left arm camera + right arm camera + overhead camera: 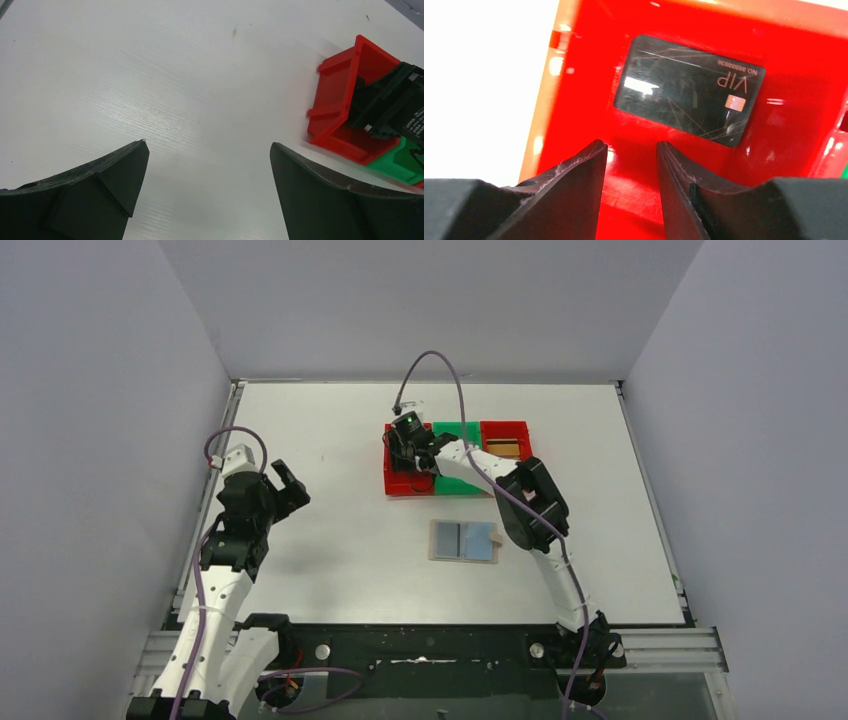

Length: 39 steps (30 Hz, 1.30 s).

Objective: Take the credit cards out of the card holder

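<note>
Credit cards, top view: a gold-brown card (pixel 505 448) sits in the right-hand red plastic bin (pixel 505 426). The flat beige-tan, blue-lined card holder (pixel 464 540) lies open at centre, and the right gripper (pixel 408 452) dips into the left-hand red plastic bin (pixel 390 478).

Left wrist view: the left gripper (pixel 208 145) gapes wide over the white table (pixel 150 75).

Right wrist view: a dark VIP card (pixel 689 90) lies flat on the red floor, and the narrow jaws are empty. Lifting straight up should avoid dragging it.
</note>
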Each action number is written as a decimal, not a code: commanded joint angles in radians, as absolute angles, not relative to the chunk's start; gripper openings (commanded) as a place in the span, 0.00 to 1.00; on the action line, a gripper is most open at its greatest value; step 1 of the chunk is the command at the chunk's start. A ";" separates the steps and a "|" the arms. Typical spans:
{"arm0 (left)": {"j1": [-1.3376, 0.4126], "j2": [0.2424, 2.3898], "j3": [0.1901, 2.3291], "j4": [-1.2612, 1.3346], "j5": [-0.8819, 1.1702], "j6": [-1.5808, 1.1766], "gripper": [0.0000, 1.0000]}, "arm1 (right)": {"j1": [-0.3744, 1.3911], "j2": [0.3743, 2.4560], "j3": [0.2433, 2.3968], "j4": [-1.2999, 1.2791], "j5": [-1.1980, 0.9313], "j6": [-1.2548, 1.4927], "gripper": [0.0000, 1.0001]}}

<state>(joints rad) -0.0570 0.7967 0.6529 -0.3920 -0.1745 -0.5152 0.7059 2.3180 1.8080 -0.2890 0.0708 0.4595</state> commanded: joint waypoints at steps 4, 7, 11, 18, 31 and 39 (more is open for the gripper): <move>-0.048 0.796 0.666 -0.327 -0.156 -0.502 0.95 | 0.730 2.088 1.822 -0.281 0.048 0.359 0.43; -0.049 0.798 0.666 -0.328 -0.157 -0.502 0.95 | 0.756 1.980 1.691 -0.251 0.147 0.369 0.44; -0.049 0.804 0.677 -0.342 -0.165 -0.500 0.96 | 0.809 1.823 1.521 -0.283 0.436 0.447 0.58; -0.046 0.816 0.696 -0.371 -0.189 -0.502 0.98 | 0.813 1.569 1.141 -0.283 0.535 0.726 0.63; -0.044 0.782 0.685 -0.377 -0.198 -0.504 0.97 | 0.783 1.473 0.955 -0.346 0.415 0.823 0.77; -0.044 0.770 0.680 -0.389 -0.158 -0.521 0.97 | 0.851 1.627 1.074 -0.407 0.376 0.806 0.70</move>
<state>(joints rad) -0.0505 0.7929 0.6533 -0.4091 -0.1833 -0.5159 0.8055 1.5368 0.9611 -0.3714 0.3607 0.8013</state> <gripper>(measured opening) 0.974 0.715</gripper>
